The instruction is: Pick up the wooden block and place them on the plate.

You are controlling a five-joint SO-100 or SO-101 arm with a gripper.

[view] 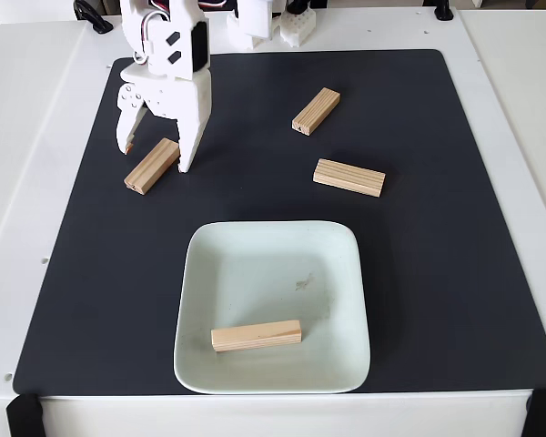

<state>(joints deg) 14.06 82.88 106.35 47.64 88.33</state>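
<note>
your claw hangs wide open, holding nothing, straddling the far-left block on the mat. lower until both fingers flank the block's long sides, then squeeze across its narrow width before carrying it to the plate, beside the block lying there.

White desk topped by a black mat — on the mat, a mint-green plate and three wooden blocks.

White gripper hangs open around one wooden block; two more blocks on the black mat, one on the mint plate.
</note>
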